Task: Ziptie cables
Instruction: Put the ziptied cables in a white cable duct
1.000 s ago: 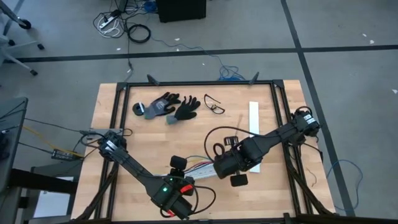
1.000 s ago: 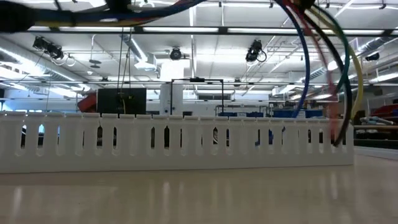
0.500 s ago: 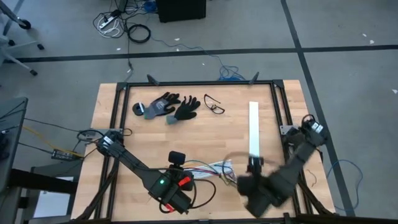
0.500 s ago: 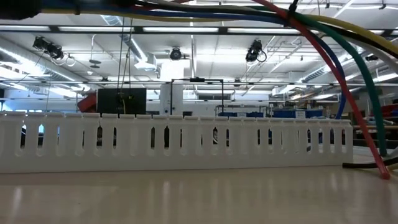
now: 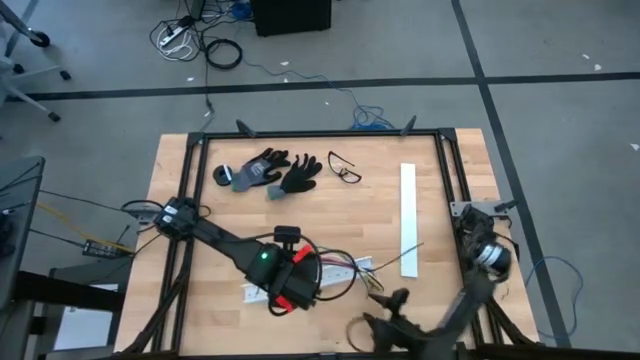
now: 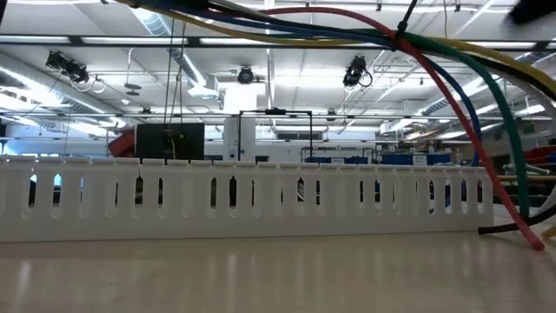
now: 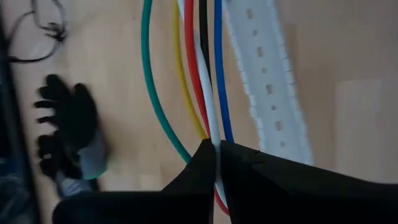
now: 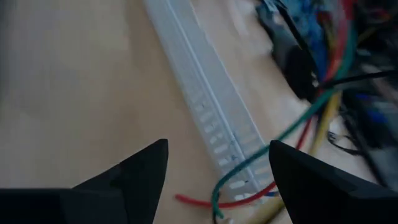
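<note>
I see the left gripper (image 7: 217, 155) over the near middle of the table (image 5: 180, 190), its fingers pinched tight on the cables (image 7: 200, 68). In the left wrist view green, yellow, red, white, black and blue strands run out from between the fingertips and hang above the wood and a white slotted strip (image 7: 267, 81).

In the high view the cables (image 5: 340, 266) fan out from the left gripper (image 5: 290, 290) toward the right, their loose ends resting on the table close to a second white strip (image 5: 408, 218).

The right gripper (image 8: 217, 186) is down at the near right edge of the table, jaws spread wide with nothing between them; it is close to the loose ends of the bundle.

Gloves (image 5: 268, 172) and glasses (image 5: 344, 168) lie at the far side of the table.
</note>
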